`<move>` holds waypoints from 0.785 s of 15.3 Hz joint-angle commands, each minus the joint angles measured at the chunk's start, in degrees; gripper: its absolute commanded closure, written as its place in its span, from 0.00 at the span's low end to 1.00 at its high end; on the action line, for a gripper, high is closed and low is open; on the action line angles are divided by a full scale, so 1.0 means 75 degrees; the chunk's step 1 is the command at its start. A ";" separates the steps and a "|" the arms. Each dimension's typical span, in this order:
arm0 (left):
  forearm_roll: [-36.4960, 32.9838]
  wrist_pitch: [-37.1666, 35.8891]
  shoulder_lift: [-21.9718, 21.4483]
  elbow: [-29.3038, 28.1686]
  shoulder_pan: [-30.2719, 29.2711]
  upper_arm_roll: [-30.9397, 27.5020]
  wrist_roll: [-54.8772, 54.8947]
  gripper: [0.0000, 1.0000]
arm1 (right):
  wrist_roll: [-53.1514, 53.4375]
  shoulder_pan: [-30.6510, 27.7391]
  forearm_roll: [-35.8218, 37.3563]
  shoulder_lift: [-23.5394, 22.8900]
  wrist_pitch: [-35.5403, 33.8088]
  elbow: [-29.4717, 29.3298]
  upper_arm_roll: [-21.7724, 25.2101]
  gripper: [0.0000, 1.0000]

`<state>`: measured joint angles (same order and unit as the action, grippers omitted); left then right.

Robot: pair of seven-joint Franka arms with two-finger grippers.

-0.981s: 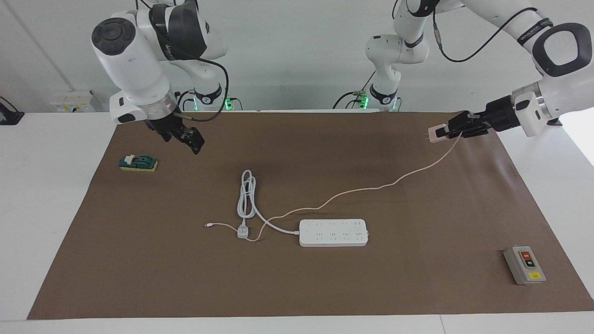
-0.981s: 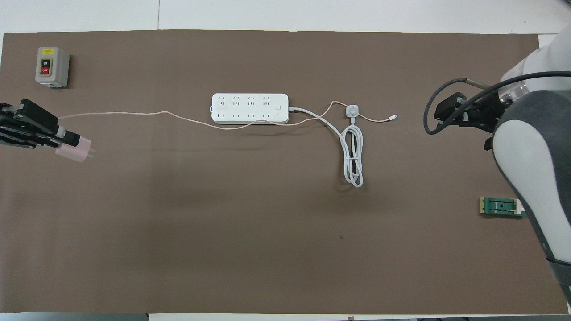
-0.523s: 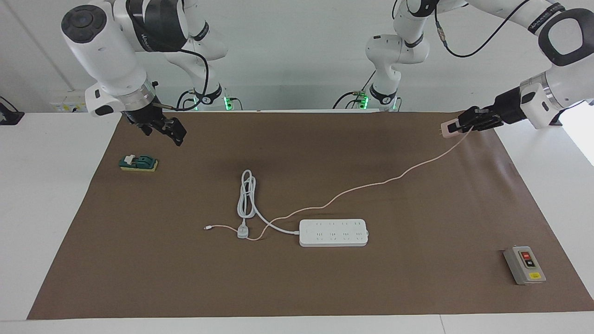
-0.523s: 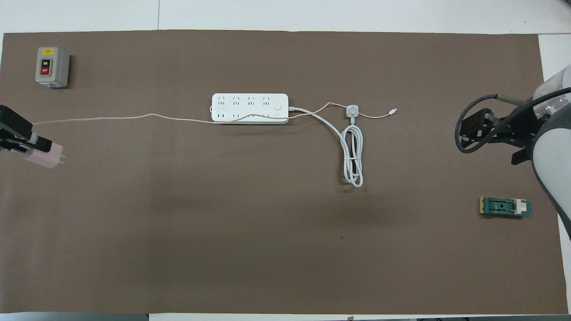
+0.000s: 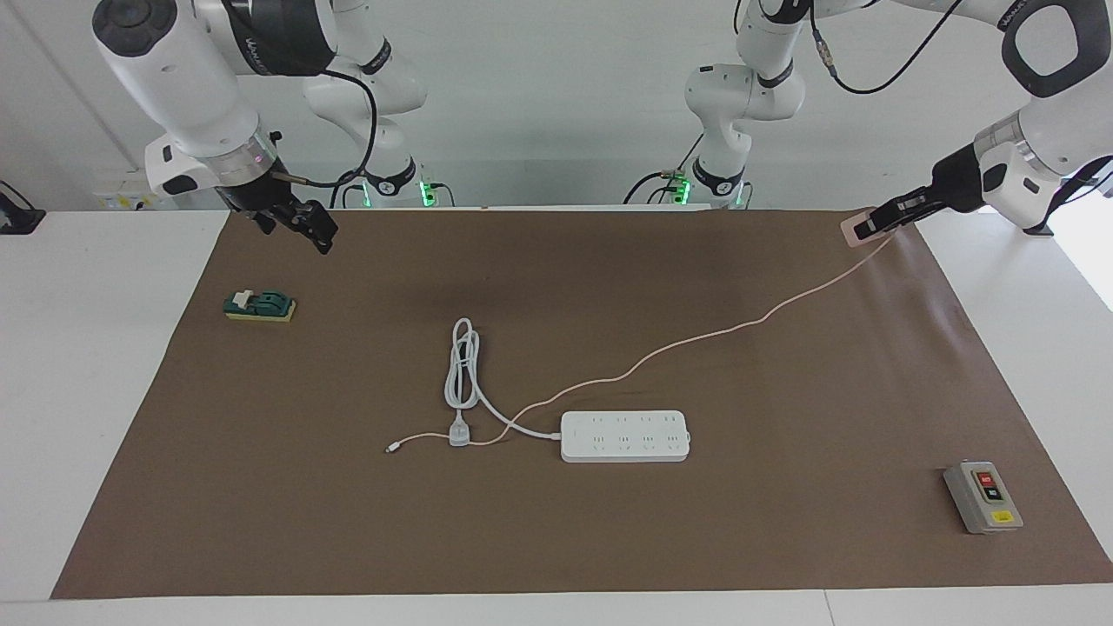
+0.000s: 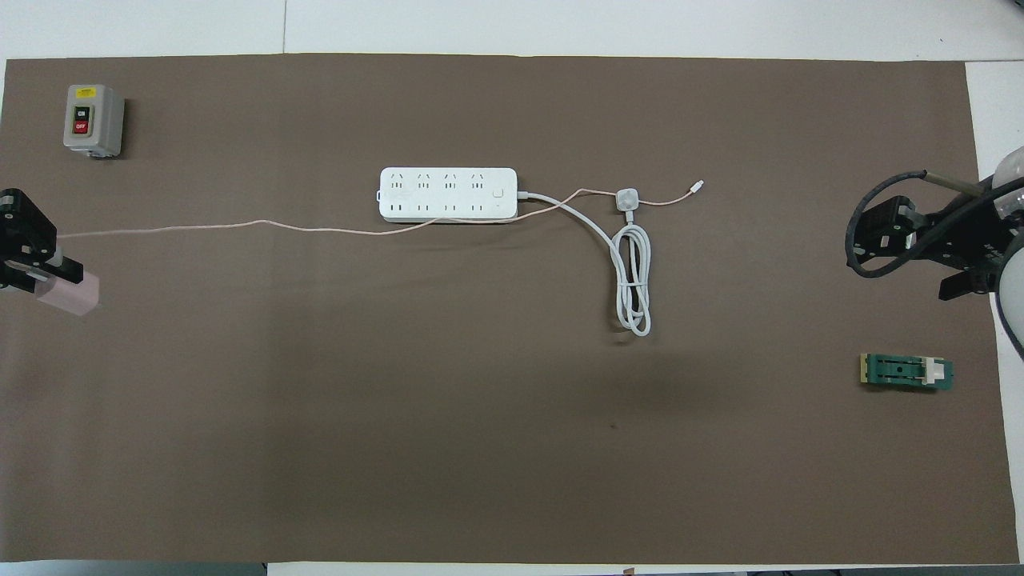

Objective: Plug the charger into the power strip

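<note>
Left gripper (image 5: 863, 229) pinching small pale pink cube charger (image 5: 852, 228) above worktop's brown mat (image 5: 556, 539), long white power strip (image 5: 625, 436) mid-mat, right gripper (image 5: 320, 236) spread, raised.

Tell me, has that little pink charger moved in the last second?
Yes. The left gripper has carried the charger away from the power strip, out toward the left arm's end of the brown mat, pulling its pink cable straighter.
</note>
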<state>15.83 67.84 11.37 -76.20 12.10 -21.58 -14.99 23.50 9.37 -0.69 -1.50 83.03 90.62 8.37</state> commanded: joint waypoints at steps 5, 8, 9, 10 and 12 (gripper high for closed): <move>-0.0728 0.0737 -0.0157 -0.0093 0.0881 -0.0017 -0.2177 1.00 | -0.0836 -0.0429 0.0069 0.0212 0.0063 0.0269 -0.0214 0.00; -0.0786 0.1383 -0.0192 -0.0584 0.1560 -0.0028 -0.3775 1.00 | -0.0813 -0.0429 0.0057 0.0247 0.0028 0.0269 -0.0214 0.00; -0.0926 0.1605 -0.0157 -0.0690 0.1736 -0.0028 -0.4289 1.00 | -0.0813 -0.0429 0.0057 0.0259 0.0028 0.0269 -0.0214 0.00; -0.1031 0.1885 -0.0145 -0.0854 0.1947 -0.0017 -0.4874 1.00 | -0.0801 -0.0417 0.0057 0.0259 0.0028 0.0258 -0.0214 0.00; -0.1324 0.2635 -0.0122 -0.1380 0.2346 -0.0017 -0.5895 1.00 | -0.0801 -0.0417 0.0057 0.0271 0.0028 0.0257 -0.0214 0.00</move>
<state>8.84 82.24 11.28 -81.65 26.61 -21.16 -52.01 18.44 7.27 -0.69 -1.12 83.02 90.93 7.76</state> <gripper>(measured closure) 0.678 0.000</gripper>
